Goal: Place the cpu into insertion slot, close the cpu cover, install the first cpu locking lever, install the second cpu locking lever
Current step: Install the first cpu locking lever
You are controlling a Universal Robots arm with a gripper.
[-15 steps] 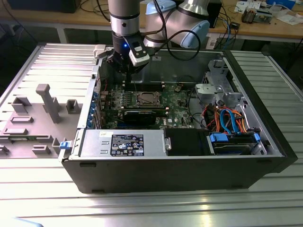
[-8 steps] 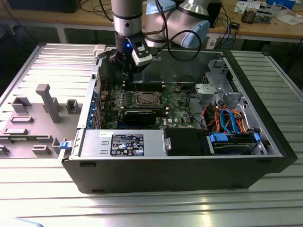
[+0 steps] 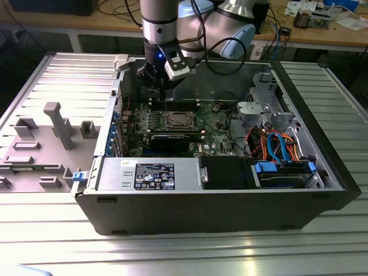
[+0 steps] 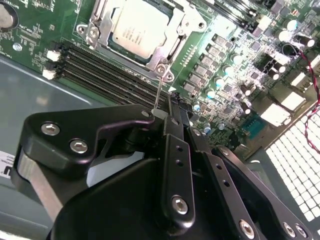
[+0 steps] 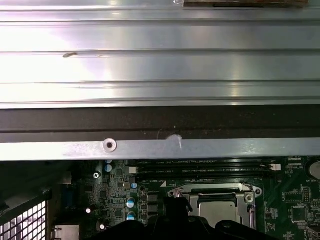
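Note:
The cpu (image 4: 136, 31) lies flat in the insertion slot (image 4: 90, 32) on the green board, its silver top showing. The cpu cover (image 4: 131, 56) is down around it as a silvery frame. A thin wire locking lever (image 4: 158, 87) stands up from the socket's corner to my gripper (image 4: 172, 102), whose black fingers are shut on its upper end. In the exterior view the gripper (image 3: 165, 91) hangs just behind the socket with the cpu (image 3: 177, 120), the lever (image 3: 167, 104) running down between them. The first wrist view shows the cpu (image 5: 218, 209) and cover (image 5: 210, 192).
Long memory slots (image 4: 100, 70) run beside the socket. A black card (image 3: 169, 141) lies in front of it, then the power supply (image 3: 149, 175). Drive bays and coloured cables (image 3: 276, 144) fill the exterior view's right. The case wall (image 5: 160, 75) rises close by. Grey fixtures (image 3: 54, 123) stand outside.

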